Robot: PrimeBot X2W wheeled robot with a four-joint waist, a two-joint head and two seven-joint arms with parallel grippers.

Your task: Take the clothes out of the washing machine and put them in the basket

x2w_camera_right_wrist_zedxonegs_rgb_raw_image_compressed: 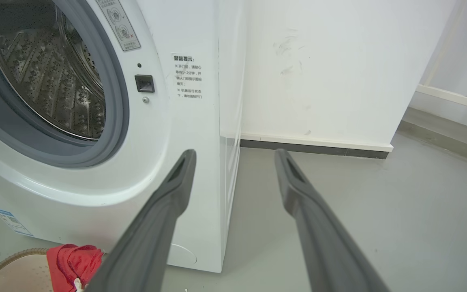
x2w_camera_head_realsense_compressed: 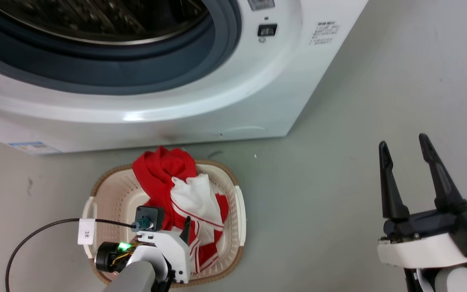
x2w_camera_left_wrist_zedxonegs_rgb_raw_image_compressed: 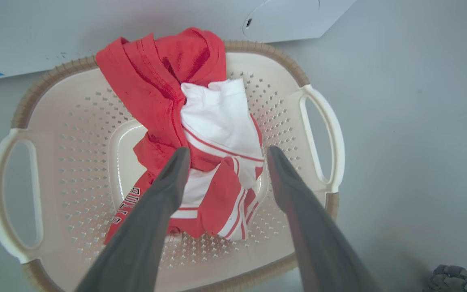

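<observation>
The head camera looked down at the washing machine (x2w_camera_head_realsense_compressed: 258, 93) and basket (x2w_camera_head_realsense_compressed: 114, 194); the left wrist camera peered closely into the basket, the right faced the washing machine.

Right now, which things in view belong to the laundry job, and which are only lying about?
Belong to the job:
clothes, lying in the basket
basket, on the floor before the washing machine
washing machine, its drum in view
left hand, open over the clothes

Only lying about:
small grey thing on the floor, too unclear to name
</observation>
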